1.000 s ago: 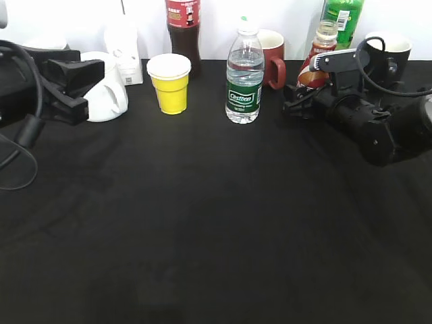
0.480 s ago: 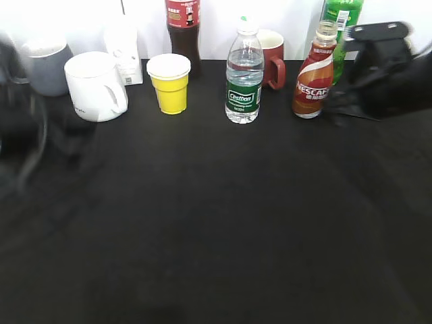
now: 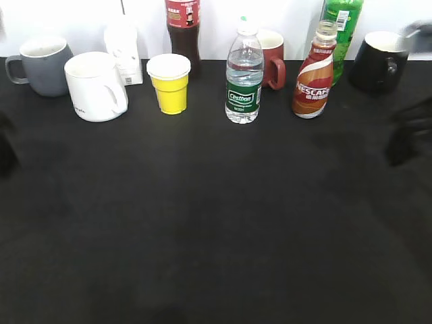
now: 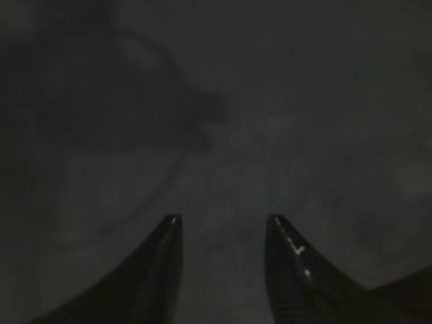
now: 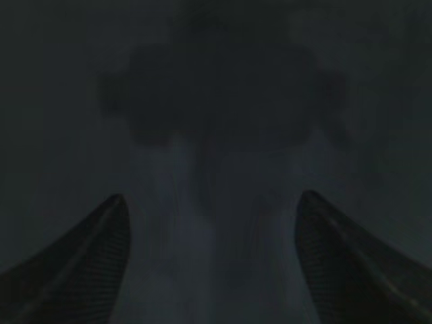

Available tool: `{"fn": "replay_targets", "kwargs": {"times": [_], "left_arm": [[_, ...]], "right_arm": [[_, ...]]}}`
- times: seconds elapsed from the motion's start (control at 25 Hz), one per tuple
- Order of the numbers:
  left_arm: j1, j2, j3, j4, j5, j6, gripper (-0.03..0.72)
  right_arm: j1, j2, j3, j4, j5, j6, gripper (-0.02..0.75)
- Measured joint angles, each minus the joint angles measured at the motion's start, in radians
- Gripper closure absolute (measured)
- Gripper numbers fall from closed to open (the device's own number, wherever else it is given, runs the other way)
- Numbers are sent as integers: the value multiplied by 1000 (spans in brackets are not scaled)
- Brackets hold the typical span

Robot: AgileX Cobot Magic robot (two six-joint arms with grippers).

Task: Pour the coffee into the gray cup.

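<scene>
The coffee bottle [image 3: 314, 73], brown with a red, orange and white NESCAFE label and no cap, stands upright at the back right of the black table. The gray cup [image 3: 42, 65] stands at the back left with its handle to the left. My left gripper [image 4: 221, 226] is open and empty over bare black cloth. My right gripper [image 5: 210, 202] is open wide and empty over bare cloth. In the exterior view only blurred dark traces of the arms show at the left and right edges.
Along the back stand a white mug [image 3: 96, 86], a white box [image 3: 122, 51], a yellow paper cup [image 3: 170, 82], a cola bottle [image 3: 183, 25], a water bottle [image 3: 244, 75], a red mug [image 3: 271, 57], a green bottle [image 3: 341, 23] and a black mug [image 3: 379, 61].
Both arms have pulled back from the back row to the frame's sides. The right gripper has left the coffee bottle; the left has left the cups, baring the gray cup.
</scene>
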Motion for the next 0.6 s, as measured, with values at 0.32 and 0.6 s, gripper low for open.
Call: {"fn": "replay_targets", "kwargs": {"times": [0.32,0.6], "left_arm": [[0,-559,105,-2,12,-2,374],[0,-992,498,16,21,-3,365]], "right_arm": [[0,-511,-6,-1,226,0,148],[0,-903,233,-22,254,0,148]]}}
